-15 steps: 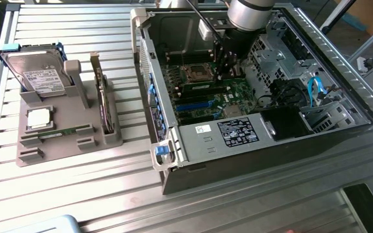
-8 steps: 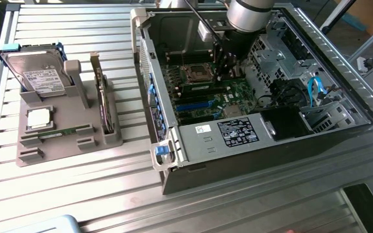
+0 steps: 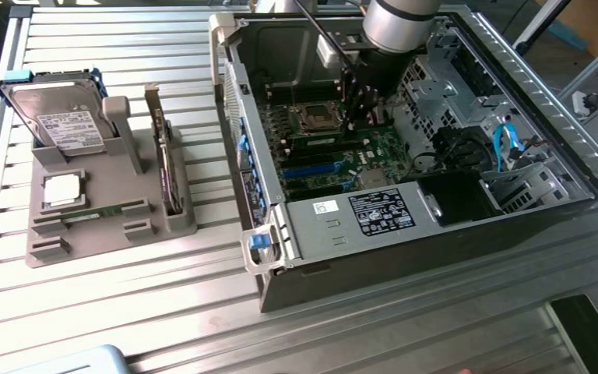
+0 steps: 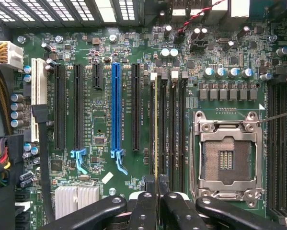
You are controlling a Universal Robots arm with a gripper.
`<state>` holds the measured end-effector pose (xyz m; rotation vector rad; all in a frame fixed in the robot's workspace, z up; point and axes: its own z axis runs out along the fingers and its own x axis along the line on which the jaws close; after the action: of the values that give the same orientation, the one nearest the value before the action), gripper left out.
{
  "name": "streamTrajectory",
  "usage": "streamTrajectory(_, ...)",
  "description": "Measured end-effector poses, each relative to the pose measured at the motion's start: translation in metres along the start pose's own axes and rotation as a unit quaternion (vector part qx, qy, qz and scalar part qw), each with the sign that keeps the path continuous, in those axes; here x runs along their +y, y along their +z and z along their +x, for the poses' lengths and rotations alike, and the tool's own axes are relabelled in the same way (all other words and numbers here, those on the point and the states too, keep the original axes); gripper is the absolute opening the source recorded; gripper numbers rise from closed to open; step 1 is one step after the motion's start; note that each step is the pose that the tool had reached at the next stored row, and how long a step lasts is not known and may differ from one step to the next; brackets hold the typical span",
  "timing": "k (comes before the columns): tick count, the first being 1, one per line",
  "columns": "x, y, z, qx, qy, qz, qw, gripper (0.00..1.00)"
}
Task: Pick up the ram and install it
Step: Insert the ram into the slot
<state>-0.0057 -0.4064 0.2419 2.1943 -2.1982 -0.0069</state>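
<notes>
Wrist view, closest in: gripper [image 4: 156,194] with jaws drawn in tight on the ram [image 4: 156,134] and no gap showing either side of the board. The ram is seen edge-on, a thin pale-green line running away from the jaws.

It lies in line with the memory slot nearest the expansion slots, just beside three black memory slots [image 4: 173,129] that stand bare. Whether it is pressed home in the slot, cannot tell.

Beyond the memory slots, on the motherboard [image 4: 148,43]: the open CPU socket [image 4: 227,160] with its metal frame on one side, and on the other a row of long expansion slots, one of them blue [image 4: 116,108]. A finned silver heat sink [image 4: 76,199] sits near the slots' latch ends.

Exterior view: the arm reaches down into the open computer case [image 3: 320,234], the gripper [image 3: 364,117] low over the board.

Farther off, toward the exterior view's left, a grey holder [image 3: 71,234] rests on the slatted metal table [image 3: 122,312] – close beside the case. It carries a hard drive [image 3: 65,125], leaning back, and an upright expansion card [image 3: 161,156].
</notes>
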Motion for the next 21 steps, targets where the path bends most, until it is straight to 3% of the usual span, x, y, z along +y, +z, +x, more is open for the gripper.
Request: streamTrajectory(21,0.0005,0.0026,0.0,0.0001,0.002,0.0004,1.0,0.12)
